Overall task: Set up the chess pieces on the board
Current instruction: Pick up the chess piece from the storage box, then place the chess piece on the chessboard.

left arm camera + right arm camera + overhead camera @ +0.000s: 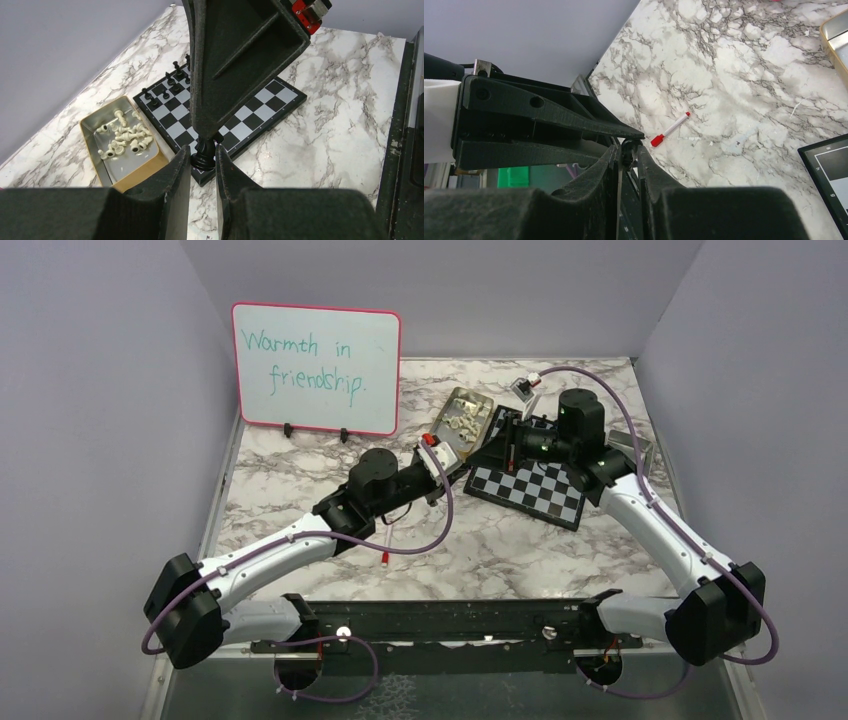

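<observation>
The job is at an early stage. A handful of glossy black chessmen (170, 82) stand on squares at one end of the board (260, 110), and most of its black and silvery-grey checks are bare. None of the pale cream pieces (125, 140) is set out: they lie jumbled in a shallow gold-coloured tin (145, 167) with a shiny metal floor, just beside the board on the marbled surface (325, 125).

One more black piece (203, 150), small, turned and shiny, sits over the board's corner. The left hand (202, 165) is pressed onto it, pinching its base between matt black, wedge-shaped fingers. The right hand (625, 152) brackets the same piece from the side. Whether its fingers press the piece or merely flank it, I cannot tell. It looks like a hand-over, with nearly both sets left to place
</observation>
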Tool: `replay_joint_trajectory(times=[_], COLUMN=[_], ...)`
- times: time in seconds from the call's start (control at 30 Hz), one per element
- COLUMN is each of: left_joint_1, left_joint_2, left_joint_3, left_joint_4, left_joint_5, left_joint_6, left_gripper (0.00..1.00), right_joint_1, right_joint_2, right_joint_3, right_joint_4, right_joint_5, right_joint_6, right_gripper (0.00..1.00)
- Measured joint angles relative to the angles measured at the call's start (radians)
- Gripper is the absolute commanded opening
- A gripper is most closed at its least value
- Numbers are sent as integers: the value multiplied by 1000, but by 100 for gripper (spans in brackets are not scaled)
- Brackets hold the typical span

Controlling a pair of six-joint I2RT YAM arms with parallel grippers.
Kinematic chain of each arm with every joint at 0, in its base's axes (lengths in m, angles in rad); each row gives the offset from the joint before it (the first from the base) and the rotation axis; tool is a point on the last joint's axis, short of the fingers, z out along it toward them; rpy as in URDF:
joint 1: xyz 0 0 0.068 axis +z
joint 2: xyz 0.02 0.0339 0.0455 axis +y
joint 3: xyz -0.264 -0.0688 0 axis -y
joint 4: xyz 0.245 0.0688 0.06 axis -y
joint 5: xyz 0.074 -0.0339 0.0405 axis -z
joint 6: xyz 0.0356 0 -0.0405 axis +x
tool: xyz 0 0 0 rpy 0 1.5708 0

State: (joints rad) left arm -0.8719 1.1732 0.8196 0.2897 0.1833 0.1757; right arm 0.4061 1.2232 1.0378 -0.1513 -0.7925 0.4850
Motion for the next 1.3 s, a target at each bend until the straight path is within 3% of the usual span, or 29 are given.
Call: replay_joint_trajectory(times=[0.2, 0.27, 0.5, 0.53, 0.57, 0.8, 1.07, 1.3], left_joint_1=[0, 0, 0, 0, 0, 0, 21, 154], left_joint_2=[9, 9, 11, 11, 11, -6, -27, -27], left_joint_3=[0, 0, -1, -3, -7, -46, -64, -64], left_joint_4=[0, 0, 1, 3, 3, -18, -69, -167], left_joint_5=[-15, -17, -29, -35, -37, -66, -87, -76], left_joint_6=[0, 0, -3, -2, -3, 5, -10, -141], left_gripper=[9, 13, 60, 83, 97, 99, 99, 99], right_joint_1=[0, 0, 0, 0, 0, 1, 0, -16], right_joint_2=[3, 3, 2, 2, 0, 19, 189, 410], right_joint_3=[-3, -3, -7, -6, -5, 86, 303, 530], right_joint_4=[0, 1, -2, -8, -18, -156, -300, -418], right_joint_5=[-2, -2, 48, 70, 97, 337, 599, 748], right_joint_6=[6, 11, 16, 14, 11, -60, -171, -248], right_gripper=[4, 1, 1, 1, 1, 1, 1, 1])
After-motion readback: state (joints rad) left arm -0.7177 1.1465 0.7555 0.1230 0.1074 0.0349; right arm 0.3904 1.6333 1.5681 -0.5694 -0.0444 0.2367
